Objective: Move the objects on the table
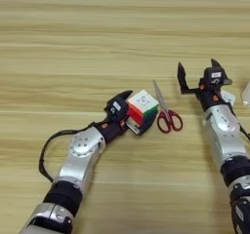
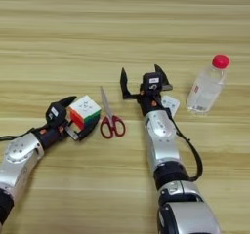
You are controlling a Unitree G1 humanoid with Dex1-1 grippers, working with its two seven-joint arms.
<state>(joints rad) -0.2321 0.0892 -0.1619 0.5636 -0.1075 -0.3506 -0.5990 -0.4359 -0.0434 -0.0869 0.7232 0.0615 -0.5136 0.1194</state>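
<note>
Broad wooden table (image 1: 73, 43), plank grain running side to side, under both arms. Toward the right side, clear plastic bottle (image 2: 205, 87) with a red cap (image 2: 220, 61), well apart from the right gripper (image 2: 141, 74), fingers spread wide over bare wood and holding nothing. Left of centre, left gripper (image 1: 136, 112) open around the multicoloured puzzle cube (image 1: 142, 106), one finger over its upper left edge and one under its lower side, with red-handled scissors (image 1: 165, 112) lying flat just right of the cube, blades pointing away from the robot.
</note>
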